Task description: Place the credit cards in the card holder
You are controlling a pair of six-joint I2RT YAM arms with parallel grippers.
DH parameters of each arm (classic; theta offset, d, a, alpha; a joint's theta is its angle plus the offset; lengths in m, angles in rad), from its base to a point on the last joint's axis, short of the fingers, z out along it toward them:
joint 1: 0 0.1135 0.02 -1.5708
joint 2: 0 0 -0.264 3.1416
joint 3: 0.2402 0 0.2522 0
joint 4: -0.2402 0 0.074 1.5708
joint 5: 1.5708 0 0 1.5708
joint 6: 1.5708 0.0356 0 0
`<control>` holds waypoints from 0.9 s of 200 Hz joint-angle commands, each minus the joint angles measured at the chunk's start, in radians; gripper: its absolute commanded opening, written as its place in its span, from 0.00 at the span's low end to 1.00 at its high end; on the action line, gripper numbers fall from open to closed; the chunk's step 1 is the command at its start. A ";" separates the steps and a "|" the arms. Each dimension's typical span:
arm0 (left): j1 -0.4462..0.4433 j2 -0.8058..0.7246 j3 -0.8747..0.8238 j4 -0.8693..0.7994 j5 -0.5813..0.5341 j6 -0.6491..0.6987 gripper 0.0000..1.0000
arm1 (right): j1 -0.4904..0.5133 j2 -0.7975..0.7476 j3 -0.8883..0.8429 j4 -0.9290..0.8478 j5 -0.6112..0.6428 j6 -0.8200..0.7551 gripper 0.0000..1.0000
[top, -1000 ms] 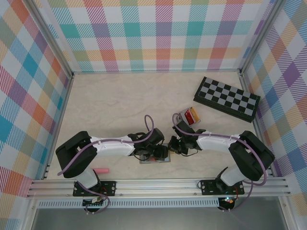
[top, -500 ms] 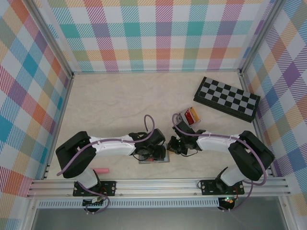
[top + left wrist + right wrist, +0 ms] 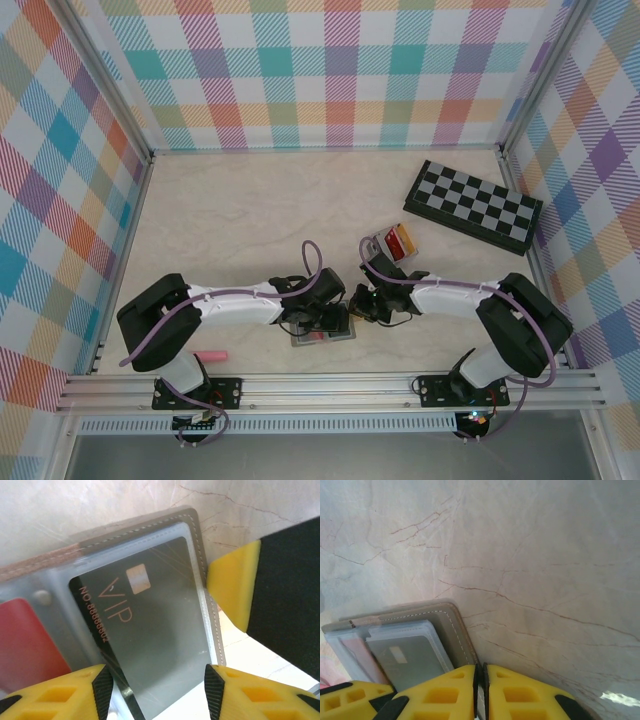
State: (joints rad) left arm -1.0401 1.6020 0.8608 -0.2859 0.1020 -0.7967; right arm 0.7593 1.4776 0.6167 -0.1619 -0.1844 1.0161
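The grey card holder (image 3: 199, 532) lies open on the table near the front edge (image 3: 340, 337). A black credit card (image 3: 150, 630) marked VIP sits partly inside its clear sleeve. The card's free end lies between the pads of my left gripper (image 3: 159, 692), which is half open across the card's width. A red credit card (image 3: 25, 640) sits in the neighbouring sleeve. My right gripper (image 3: 481, 680) is shut on the holder's stitched right edge (image 3: 451, 625). One of its yellow fingers (image 3: 235, 590) shows beside that edge. From above, both grippers (image 3: 320, 320) (image 3: 362, 303) meet over the holder.
A small tray (image 3: 379, 240) holding a red card (image 3: 398, 242) stands just behind the right arm. A black-and-grey chequered board (image 3: 472, 205) lies at the back right. A pink object (image 3: 210, 356) rests by the left arm's base.
Almost nothing: the left gripper has shifted very slightly over the card holder. The right arm has kept still.
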 commanded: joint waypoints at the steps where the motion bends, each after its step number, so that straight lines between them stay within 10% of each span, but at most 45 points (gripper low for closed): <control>1: -0.010 -0.089 -0.018 -0.053 -0.084 -0.014 0.56 | 0.003 -0.053 0.021 -0.095 0.051 -0.020 0.15; 90: 0.147 -0.273 -0.068 -0.066 -0.099 -0.040 0.70 | -0.156 -0.263 0.299 -0.529 0.320 -0.342 0.30; 180: 0.279 -0.262 -0.098 0.079 0.016 -0.114 0.75 | -0.236 0.035 0.541 -0.590 0.392 -0.650 0.34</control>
State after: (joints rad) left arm -0.7799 1.3376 0.7593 -0.2653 0.0742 -0.8864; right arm 0.5232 1.4361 1.0889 -0.7067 0.1375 0.4950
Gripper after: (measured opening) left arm 0.745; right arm 0.343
